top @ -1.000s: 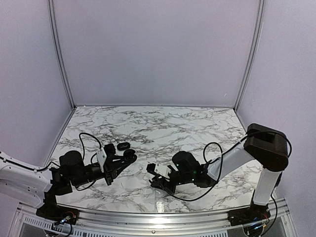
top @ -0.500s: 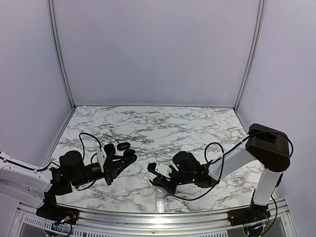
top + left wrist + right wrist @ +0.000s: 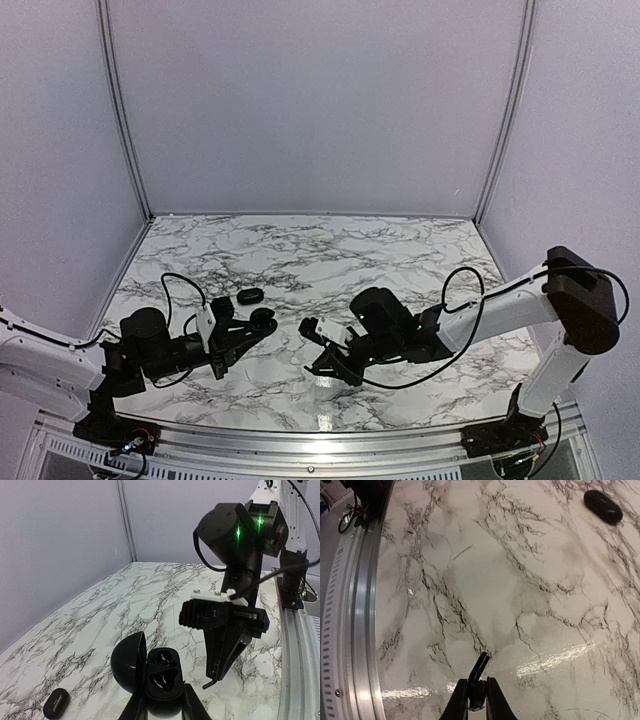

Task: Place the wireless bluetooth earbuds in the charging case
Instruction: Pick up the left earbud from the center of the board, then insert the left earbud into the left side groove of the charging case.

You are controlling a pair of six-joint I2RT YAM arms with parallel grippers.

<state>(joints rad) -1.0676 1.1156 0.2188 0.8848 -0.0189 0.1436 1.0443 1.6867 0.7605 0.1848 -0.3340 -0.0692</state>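
Note:
The black charging case (image 3: 162, 675) stands open with its lid (image 3: 129, 662) swung left, and two glossy sockets show inside it. My left gripper (image 3: 164, 700) is shut on the case's base and holds it at the table's left middle (image 3: 262, 322). My right gripper (image 3: 477, 682) is shut on one tiny black earbud (image 3: 480, 672), whose short stem points up out of the fingertips. In the left wrist view that gripper (image 3: 212, 677) hangs tip-down just right of the open case, apart from it. In the top view it is (image 3: 318, 374) near the front middle. Other earbuds are not visible.
A small black closed oval pod (image 3: 250, 296) lies on the marble table behind the held case; it also shows in the left wrist view (image 3: 56, 702) and the right wrist view (image 3: 603, 506). The metal front rail (image 3: 362, 630) runs close to my right gripper.
The right arm has stretched out and raised its wrist, and its gripper has just closed on the earbud. The left gripper with the case has barely moved.

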